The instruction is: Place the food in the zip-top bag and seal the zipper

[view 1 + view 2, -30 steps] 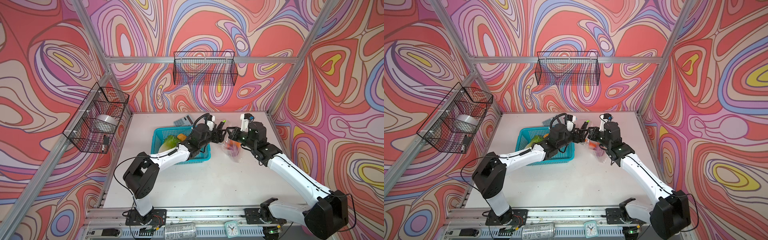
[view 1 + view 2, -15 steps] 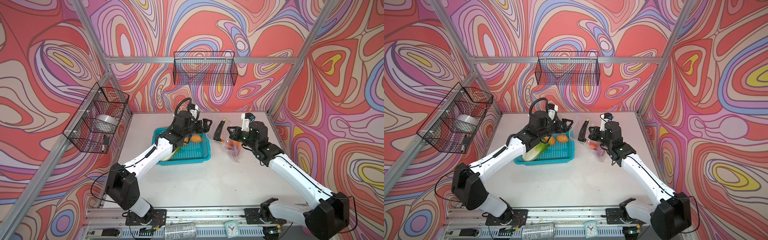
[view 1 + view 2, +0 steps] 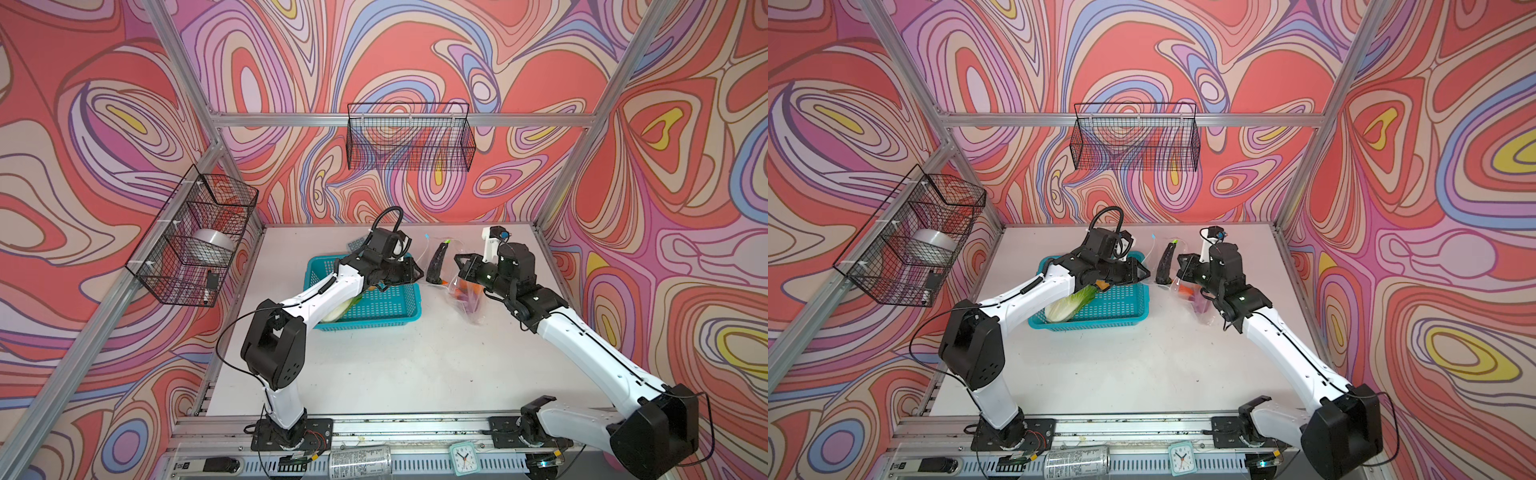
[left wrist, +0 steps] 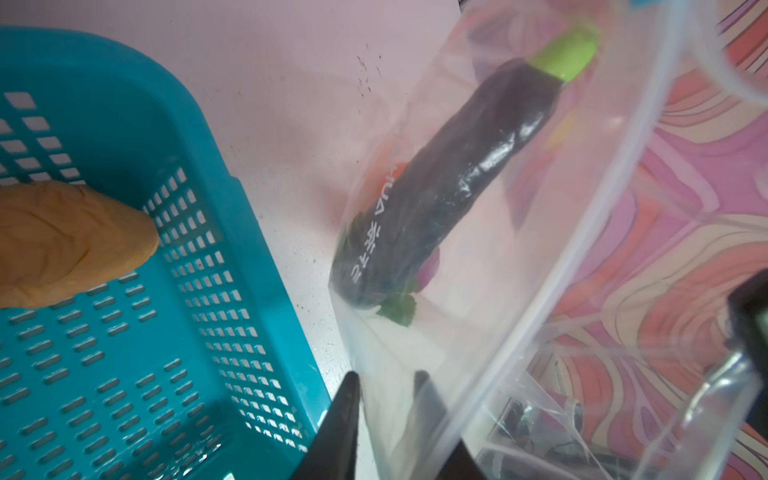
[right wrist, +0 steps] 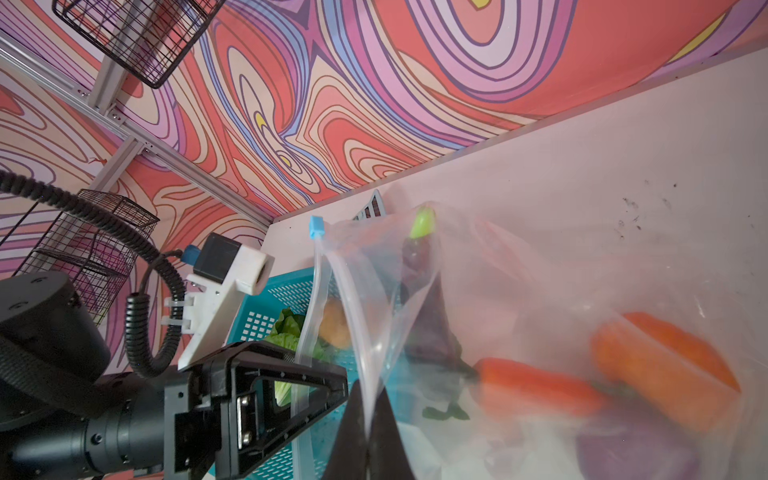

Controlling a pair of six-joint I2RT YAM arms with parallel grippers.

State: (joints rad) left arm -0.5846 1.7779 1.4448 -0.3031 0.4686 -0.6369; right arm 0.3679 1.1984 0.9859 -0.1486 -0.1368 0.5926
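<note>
Bag position: the large clear crinkly plastic zip-top bag (image 3: 473, 309) lies on the white surface (image 3: 395, 365), just to the right of the teal perforated plastic basket (image 3: 376, 321) in both top views. Its mouth is lifted between the two arms. Right gripper (image 5: 368, 432): black fingers pressed together on one lip of the mouth, with the film running straight into the pinch. Left gripper (image 4: 386, 386): reaches over the basket's far corner to the bag's near edge. Its fingers stand a narrow gap apart and one shows through the film, so I cannot tell whether they clamp the bag. Thin whitish zipper strip (image 5: 309, 299): hangs open and crosses the left gripper's finger in the right wrist view. The small light-blue slider tab (image 5: 316, 227) sits at its upper end. Contents: a long dark purple eggplant toy with a lime-green stem cap (image 4: 457, 178) is propped on end inside the bag, cap uppermost, behind white printed lettering. Lower in the bag sit an orange carrot (image 5: 536, 386), a second orange piece (image 5: 665, 361) and a blurred purple piece (image 5: 636, 451). Basket contents: a green-white napa cabbage (image 3: 1067, 305) lies partly under the left arm, and a tan wrinkled potato (image 4: 62, 245) rests beside it.
</note>
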